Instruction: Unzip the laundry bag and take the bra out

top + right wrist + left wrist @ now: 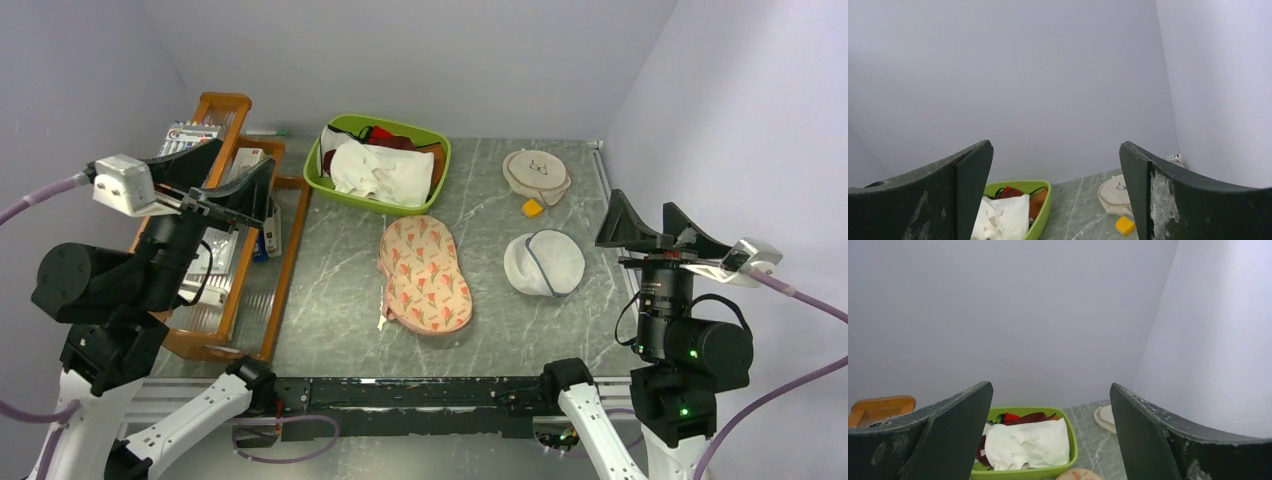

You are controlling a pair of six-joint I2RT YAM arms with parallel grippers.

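Observation:
The laundry bag [424, 273], a peanut-shaped cream-peach pouch with a red and green leaf print, lies flat in the middle of the table; its far tip [1079, 475] shows at the bottom of the left wrist view. It looks closed, and the bra is hidden. My left gripper [245, 165] is raised over the wooden rack, well left of the pouch, and stands open [1050, 390] and empty. My right gripper [643, 200] hovers at the right table edge, also wide open [1055, 147] and empty. Both point toward the back wall.
A green bin [330, 185] behind the pouch holds a white cloth [385, 172] and a maroon garment. A round white mesh bag [543, 263], a cream disc [537, 175] and a small yellow piece [532, 207] lie at right. The wooden rack [250, 250] stands at left.

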